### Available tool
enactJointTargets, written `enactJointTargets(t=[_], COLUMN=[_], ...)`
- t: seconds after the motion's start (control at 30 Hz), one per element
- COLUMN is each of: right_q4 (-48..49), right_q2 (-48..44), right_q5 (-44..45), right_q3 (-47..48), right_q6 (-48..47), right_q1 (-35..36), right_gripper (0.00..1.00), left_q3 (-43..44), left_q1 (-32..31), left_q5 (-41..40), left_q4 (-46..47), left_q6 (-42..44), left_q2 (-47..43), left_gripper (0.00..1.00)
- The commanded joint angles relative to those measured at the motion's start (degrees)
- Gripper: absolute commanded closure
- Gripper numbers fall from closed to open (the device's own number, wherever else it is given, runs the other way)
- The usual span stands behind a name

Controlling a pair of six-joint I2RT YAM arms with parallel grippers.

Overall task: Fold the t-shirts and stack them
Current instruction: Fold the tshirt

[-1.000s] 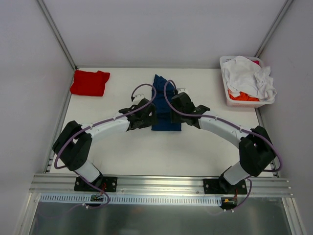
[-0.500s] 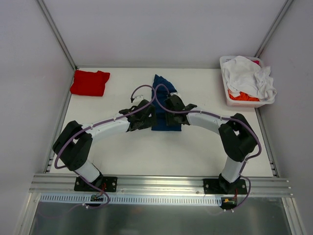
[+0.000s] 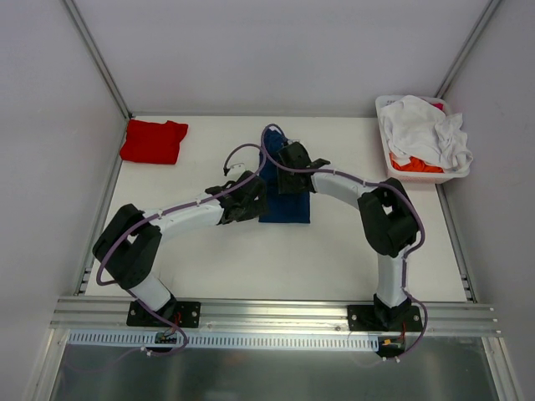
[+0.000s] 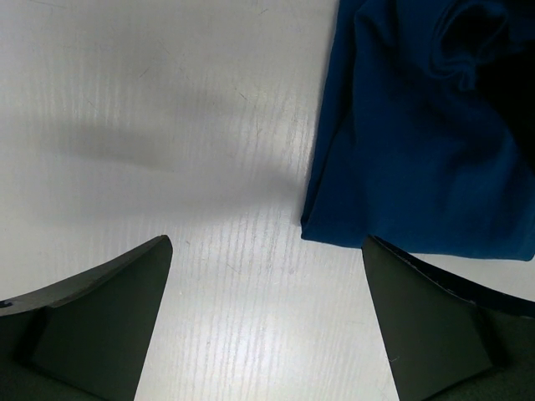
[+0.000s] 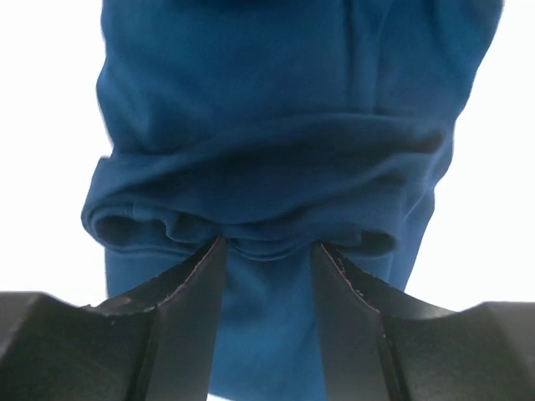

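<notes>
Right wrist view: the right gripper point(image 5: 267, 251), jaws half-closed, is over a bunched fold of the navy t-shirt point(image 5: 276, 109), which lies mid-tabletop point(image 3: 251, 259) toward the far edge. The left gripper point(image 4: 267, 317) gapes empty beside the shirt's corner. This looks like the folding step; next, grip the shirt, lay the fold flat and release.

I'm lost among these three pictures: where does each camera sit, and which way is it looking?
Top external: high behind the arms, looking down on the table; both arms show whole.
Left wrist: on the left arm, facing down at bare table and the blue t-shirt's corner; the open left claw frames it.
Right wrist: on the right arm, facing the blue t-shirt; the right claw is over a fold.
Shared: both wrist views show the blue t-shirt.
</notes>
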Motion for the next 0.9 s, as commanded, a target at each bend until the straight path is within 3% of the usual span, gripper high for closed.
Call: enactJointTargets(t=[0.0, 0.57, 0.7, 0.87], right_q4=[0.13, -2.86, -2.69, 1.27], right_q2=[1.68, 3.88, -1.28, -10.69], right_q5=[-1.55, 0.47, -0.07, -1.64], right_q3=[4.56, 14.68, 8.97, -6.13], right_q6=[-1.33, -5.02, -3.97, -0.64], right_q1=[-2.05, -10.66, -11.81, -11.9], right_gripper=[0.52, 0.53, 0.53, 0.52], left_q3=[0.51, -0.37, 0.51, 1.13], left_q1=[-0.46, -0.37, -0.1, 0.69], left_q5=[-1.41, -1.68, -0.45, 0.61], left_q4=[-0.58, -0.5, -0.5, -0.32], left_q6=[0.82, 0.64, 0.64, 0.73], left_q2=[-0.36, -0.98, 0.43, 1.75], left_gripper=[0.01, 0.01, 0.01, 0.01])
